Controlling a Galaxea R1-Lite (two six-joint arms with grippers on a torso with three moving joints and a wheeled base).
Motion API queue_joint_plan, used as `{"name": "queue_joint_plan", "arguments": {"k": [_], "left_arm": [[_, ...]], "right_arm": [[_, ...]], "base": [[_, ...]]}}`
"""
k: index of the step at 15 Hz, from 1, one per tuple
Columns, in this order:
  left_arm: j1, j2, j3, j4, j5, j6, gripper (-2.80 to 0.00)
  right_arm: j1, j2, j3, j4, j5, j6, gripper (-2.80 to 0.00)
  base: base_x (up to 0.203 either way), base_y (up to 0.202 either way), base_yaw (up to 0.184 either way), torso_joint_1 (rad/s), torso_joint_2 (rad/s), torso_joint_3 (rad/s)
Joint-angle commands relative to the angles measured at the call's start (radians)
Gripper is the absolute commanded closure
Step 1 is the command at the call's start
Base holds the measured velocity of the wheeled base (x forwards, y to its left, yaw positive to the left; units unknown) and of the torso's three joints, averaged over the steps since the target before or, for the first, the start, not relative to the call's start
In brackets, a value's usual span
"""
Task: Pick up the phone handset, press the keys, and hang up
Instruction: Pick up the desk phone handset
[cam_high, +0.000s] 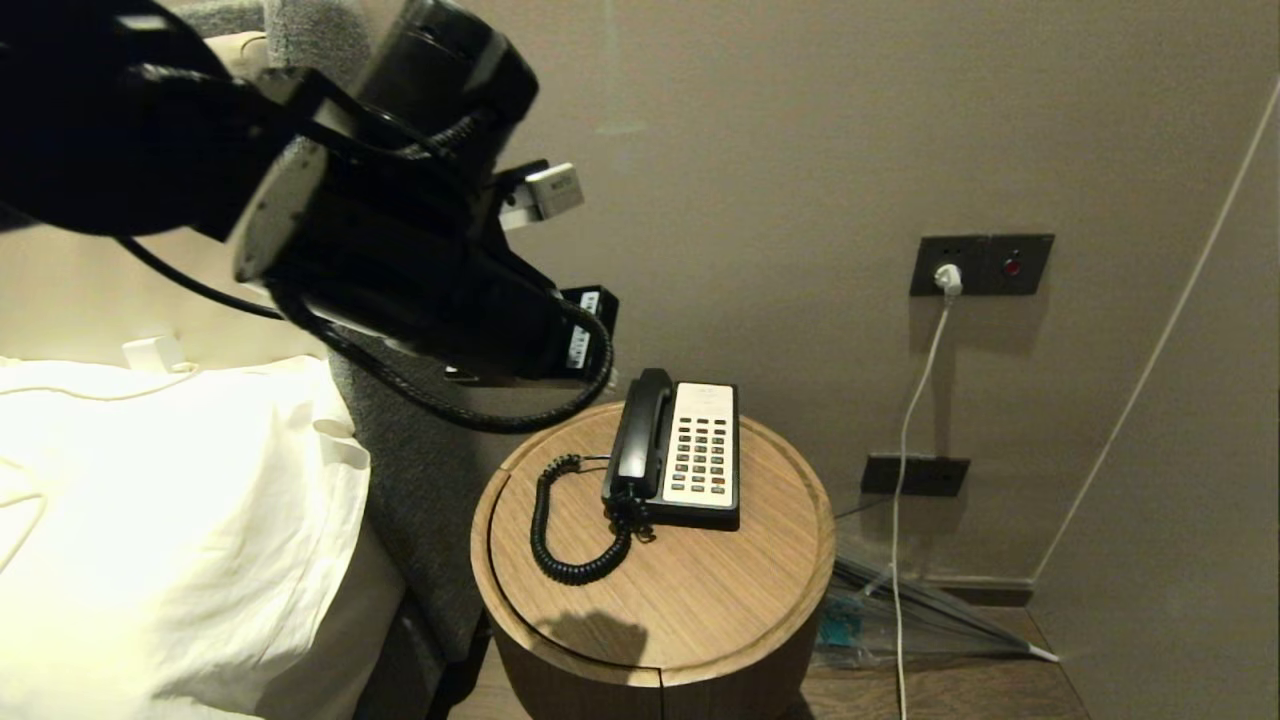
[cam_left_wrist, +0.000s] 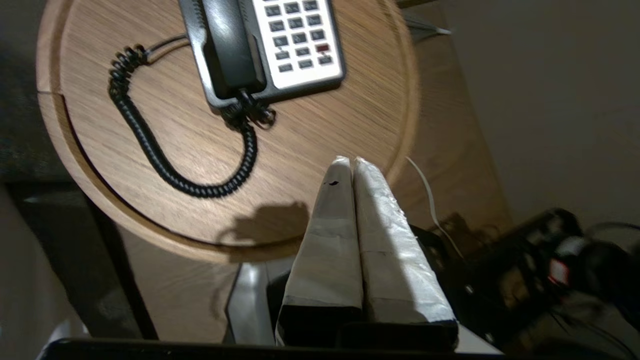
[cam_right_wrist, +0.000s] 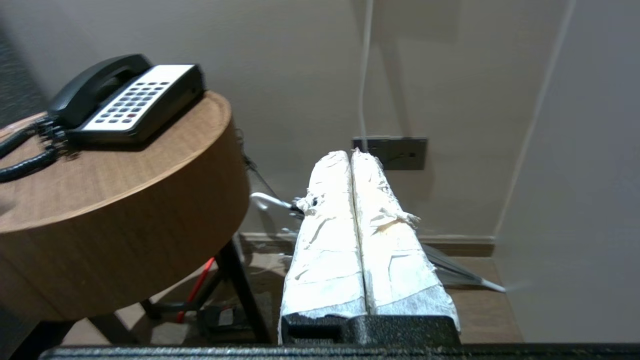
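Phone handset (cam_high: 634, 435), long, black and plastic, lies cradled on the black-and-cream phone base (cam_high: 700, 455) atop the round wooden side table (cam_high: 700, 590) in the head view, its black coiled cord (cam_high: 560, 530) looped alongside. From the left wrist, the left gripper (cam_left_wrist: 348, 162) hangs above the table's near edge, tape-wrapped fingers pressed together, empty. From the right wrist, the right gripper (cam_right_wrist: 350, 155) sits low beside the table, clenched, empty.

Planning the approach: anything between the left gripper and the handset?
Left wrist view: only bare wooden tabletop separates left gripper from phone handset; coiled cord loops aside.
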Motion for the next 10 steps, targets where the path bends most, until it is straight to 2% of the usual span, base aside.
{"name": "queue_joint_plan", "arguments": {"k": [1,4,5,10], "left_arm": [[-0.008,0.085,-0.010,-0.054,0.046,-0.004,0.00],[-0.006,0.168,-0.022,-0.191,0.217,-0.002,0.00],[-0.006,0.193,-0.027,-0.221,0.256,0.004,0.00],[0.007,0.246,-0.055,-0.241,0.282,-0.006,0.00]], "right_arm": [[0.000,0.000,0.020,-0.001,0.000,0.000,0.00],[0.000,0.000,0.020,-0.001,0.000,0.000,0.00],[0.000,0.000,0.020,-0.001,0.000,0.000,0.00],[0.000,0.000,0.020,-0.001,0.000,0.000,0.00]], "base": [[0.000,0.000,0.000,0.000,0.00,0.000],[0.000,0.000,0.000,0.000,0.00,0.000],[0.000,0.000,0.000,0.000,0.00,0.000],[0.000,0.000,0.000,0.000,0.00,0.000]]}}
